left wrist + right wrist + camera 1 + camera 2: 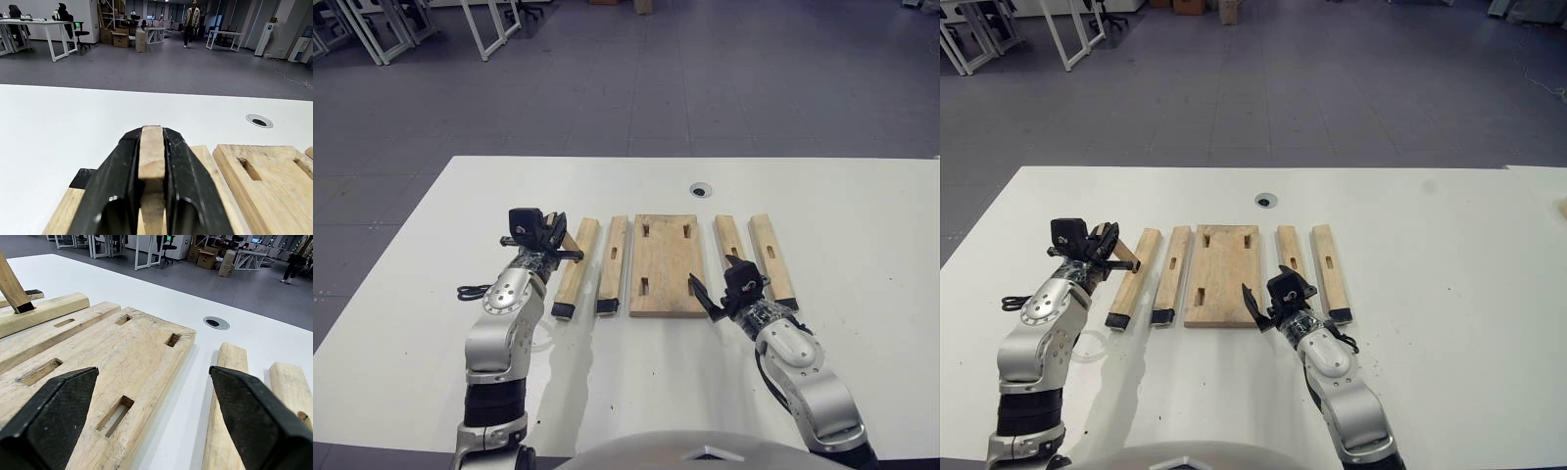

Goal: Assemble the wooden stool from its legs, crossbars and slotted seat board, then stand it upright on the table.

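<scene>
The slotted seat board (pixel 661 264) lies flat mid-table. Two legs (pixel 576 266) (pixel 614 262) lie to its left and two more (pixel 730 245) (pixel 771 257) to its right, all flat and parallel. My left gripper (pixel 553 245) hovers over the far end of the leftmost leg, shut on a short wooden crossbar (pixel 150 147). The crossbar slants down, and its lower end sits in that leg's slot (pixel 19 307). My right gripper (pixel 720 282) is open at the board's near right corner, just above the table, with nothing between its fingers (pixel 49 416).
A round cable hole (pixel 702 189) sits in the white table (pixel 862 225) behind the board. A thin black cable (pixel 470 292) lies by my left arm. Bare tabletop extends to the far left and right of the parts.
</scene>
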Controlling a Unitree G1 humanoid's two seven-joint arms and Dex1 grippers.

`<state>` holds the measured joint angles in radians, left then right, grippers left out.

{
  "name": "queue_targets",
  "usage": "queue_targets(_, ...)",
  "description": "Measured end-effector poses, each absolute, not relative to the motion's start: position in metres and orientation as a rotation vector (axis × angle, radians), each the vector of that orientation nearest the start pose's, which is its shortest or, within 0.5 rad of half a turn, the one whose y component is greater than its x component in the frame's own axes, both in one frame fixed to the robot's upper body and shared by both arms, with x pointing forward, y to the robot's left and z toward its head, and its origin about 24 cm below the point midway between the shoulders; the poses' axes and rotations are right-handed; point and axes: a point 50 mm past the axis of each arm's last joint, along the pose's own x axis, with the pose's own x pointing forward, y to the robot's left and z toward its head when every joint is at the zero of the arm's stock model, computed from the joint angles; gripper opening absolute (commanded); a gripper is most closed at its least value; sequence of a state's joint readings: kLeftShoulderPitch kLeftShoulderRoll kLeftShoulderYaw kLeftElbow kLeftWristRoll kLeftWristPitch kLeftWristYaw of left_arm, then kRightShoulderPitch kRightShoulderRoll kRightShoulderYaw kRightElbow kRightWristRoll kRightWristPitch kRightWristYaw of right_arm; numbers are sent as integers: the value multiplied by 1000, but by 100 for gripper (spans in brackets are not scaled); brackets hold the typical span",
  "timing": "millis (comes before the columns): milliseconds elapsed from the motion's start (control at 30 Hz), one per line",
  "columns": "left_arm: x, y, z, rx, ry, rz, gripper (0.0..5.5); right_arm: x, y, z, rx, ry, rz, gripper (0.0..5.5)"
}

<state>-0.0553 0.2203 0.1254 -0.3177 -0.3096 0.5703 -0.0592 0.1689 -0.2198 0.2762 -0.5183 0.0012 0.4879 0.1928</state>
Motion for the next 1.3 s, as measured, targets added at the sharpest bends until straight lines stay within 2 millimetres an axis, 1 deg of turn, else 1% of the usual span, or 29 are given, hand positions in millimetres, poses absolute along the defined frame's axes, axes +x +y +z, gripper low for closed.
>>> queue_targets(133,248,184,89,-84,224,-27,44,204,-112,67,-176,185,431,417)
queue_targets(167,246,182,90,-75,220,-20,81,204,-112,67,-176,186,431,417)
queue_targets(200,243,180,90,-74,219,-14,99,204,-112,67,-176,186,431,417)
queue_targets(233,235,179,73,-82,313,-2,108,204,-113,67,-177,186,431,417)
queue_targets(267,230,179,65,-93,355,8,128,204,-113,67,-178,186,431,417)
queue_targets(300,229,179,64,-90,358,19,155,204,-113,67,-179,186,431,417)
queue_targets(433,231,180,70,-66,328,32,219,204,-113,67,-186,186,429,417)
queue_targets(467,232,180,74,-58,315,33,225,204,-113,67,-186,186,429,417)
queue_targets(567,238,181,86,-25,268,31,287,204,-113,67,-184,186,428,417)
queue_targets(633,244,180,98,-4,231,24,290,204,-113,67,-189,185,419,417)
queue_targets(767,250,178,115,9,202,9,290,204,-111,67,-182,185,412,417)
queue_targets(833,253,177,129,19,166,2,290,203,-110,66,-176,188,412,417)
queue_targets(867,255,177,136,23,150,-2,290,203,-109,65,-173,189,411,417)
queue_targets(967,265,173,167,20,52,-31,290,203,-108,65,-167,190,405,417)
queue_targets(1000,272,174,173,4,32,-43,290,203,-108,65,-167,191,404,417)
queue_targets(1033,280,176,175,-22,22,-47,290,203,-108,64,-166,192,404,417)
queue_targets(1100,295,182,168,-64,26,-41,290,204,-108,64,-166,193,405,417)
queue_targets(1200,305,185,152,-89,65,-46,290,205,-108,64,-167,193,406,417)
queue_targets(1267,306,183,154,-108,56,-58,290,205,-108,64,-168,193,406,417)
queue_targets(1300,305,182,162,-118,32,-65,290,205,-108,64,-168,193,408,417)
